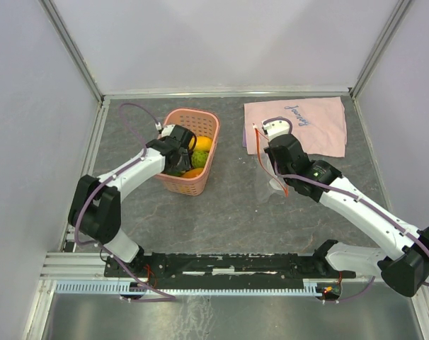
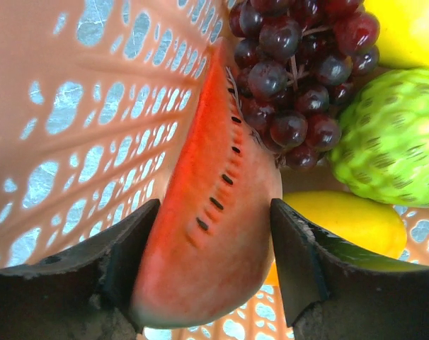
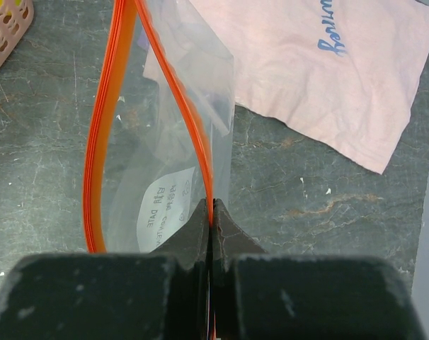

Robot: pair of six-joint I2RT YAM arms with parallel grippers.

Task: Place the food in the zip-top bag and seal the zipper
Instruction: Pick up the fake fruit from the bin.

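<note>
Pinching one lip of the zipper between fingers pressed tight together, the right gripper held the zip-top bag upright on the table. The bag stood right of centre, just in front of the pink cloth that lay toward the far right corner.
Purpose, as judged: with one lip held, the free lip bowed away and the mouth gaped for loading.
Contents: a white written label showed through the plastic; no food was visible inside.

Pink basket, toward the far left of the table. It held the food in view: watermelon slice, grapes, bumpy green fruit and yellow fruit.

Left gripper, inside the basket. Its fingers were apart, one at each face of the watermelon slice, which leaned on edge against the basket wall. They sat close against it; whether they pressed on it could not be told.
Purpose, as judged: the slice stood uppermost and offered two flat faces, so it suited a first pick.

Outstanding: every fruit to be transferred and the zipper to be sealed.
</note>
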